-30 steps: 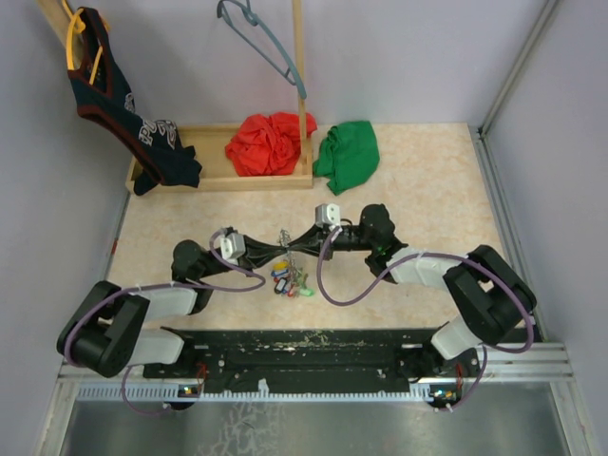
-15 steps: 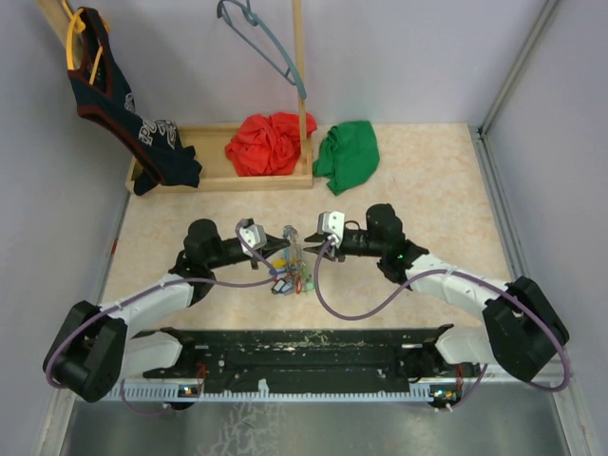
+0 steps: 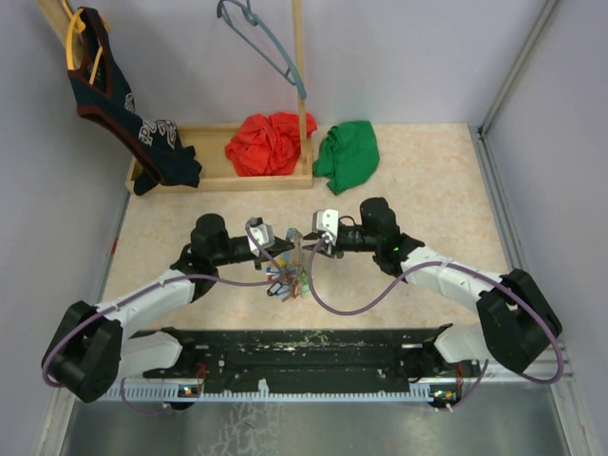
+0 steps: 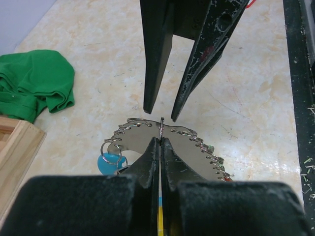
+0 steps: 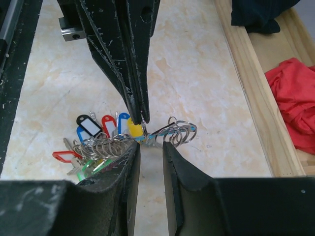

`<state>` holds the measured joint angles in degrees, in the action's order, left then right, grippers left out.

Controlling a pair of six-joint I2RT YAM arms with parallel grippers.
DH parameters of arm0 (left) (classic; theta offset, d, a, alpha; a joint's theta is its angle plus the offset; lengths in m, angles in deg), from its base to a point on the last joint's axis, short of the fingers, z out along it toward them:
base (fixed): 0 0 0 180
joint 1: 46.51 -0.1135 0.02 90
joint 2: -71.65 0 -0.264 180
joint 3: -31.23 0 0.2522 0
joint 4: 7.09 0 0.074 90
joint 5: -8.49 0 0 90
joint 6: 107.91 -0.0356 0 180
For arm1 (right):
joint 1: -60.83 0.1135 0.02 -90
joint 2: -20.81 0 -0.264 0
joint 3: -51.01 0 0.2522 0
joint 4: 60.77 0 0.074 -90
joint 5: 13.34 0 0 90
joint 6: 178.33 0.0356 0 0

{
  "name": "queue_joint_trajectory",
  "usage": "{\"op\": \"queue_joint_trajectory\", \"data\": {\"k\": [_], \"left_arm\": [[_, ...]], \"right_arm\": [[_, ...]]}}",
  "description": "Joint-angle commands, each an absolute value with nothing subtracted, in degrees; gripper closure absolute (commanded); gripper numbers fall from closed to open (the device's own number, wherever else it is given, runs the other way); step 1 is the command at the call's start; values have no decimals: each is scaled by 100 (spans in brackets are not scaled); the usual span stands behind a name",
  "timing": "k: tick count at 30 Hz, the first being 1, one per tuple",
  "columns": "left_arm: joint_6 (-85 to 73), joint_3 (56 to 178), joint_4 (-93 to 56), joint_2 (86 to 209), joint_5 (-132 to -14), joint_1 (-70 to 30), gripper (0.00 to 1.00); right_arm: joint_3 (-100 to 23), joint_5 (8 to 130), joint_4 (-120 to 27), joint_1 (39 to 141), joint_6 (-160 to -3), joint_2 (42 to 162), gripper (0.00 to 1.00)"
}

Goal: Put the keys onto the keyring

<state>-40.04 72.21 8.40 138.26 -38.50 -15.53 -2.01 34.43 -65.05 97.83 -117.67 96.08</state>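
Observation:
The keyring [image 5: 165,130], a light-blue and grey loop strung with small split rings, hangs just above the table between both arms. My left gripper [image 4: 161,140] [image 5: 140,117] [image 3: 285,249] is shut on one small split ring [image 5: 144,124] on that loop. The keys [image 5: 96,129] [image 3: 285,282], with red, blue, black, yellow and green tags, dangle below and to one side. My right gripper [image 5: 150,146] [image 4: 161,114] [image 3: 302,245] faces the left one, jaws a little open and nothing between them; the keyring is just beyond its fingertips. From the left wrist view the keyring [image 4: 206,150] spreads behind my fingertips.
A wooden tray [image 3: 223,180] at the back holds a red cloth [image 3: 268,142]. A green cloth [image 3: 347,157] lies beside it. A dark jersey [image 3: 123,104] and a blue-grey hanger [image 3: 261,38] hang on the rack. The black base rail [image 3: 304,347] runs along the near edge.
My right gripper has opened and let go of the bunch. Both arms stretched out and shifted; the left gripper, still shut, moved the ring and keys slightly to the right.

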Motion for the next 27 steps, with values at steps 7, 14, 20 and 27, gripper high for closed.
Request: {"op": "queue_joint_trajectory", "data": {"k": [7,14,20,27], "left_arm": [[-3938,7529,679,13836,-3682,-1495,100],[-3883,7540,791,13866,-3609,-1488,100],[-3863,7558,806,13840,-3572,-1460,100],[-3894,7436,909,13752,-3571,-1452,94]], "right_arm": [[-705,3116,-6334,9758,-12099,9583,75],[-880,2780,-6175,9768,-12119,9750,79],[-963,2740,-6071,9783,-12126,9844,85],[-924,2797,-6075,9785,-11971,9765,100]]}}
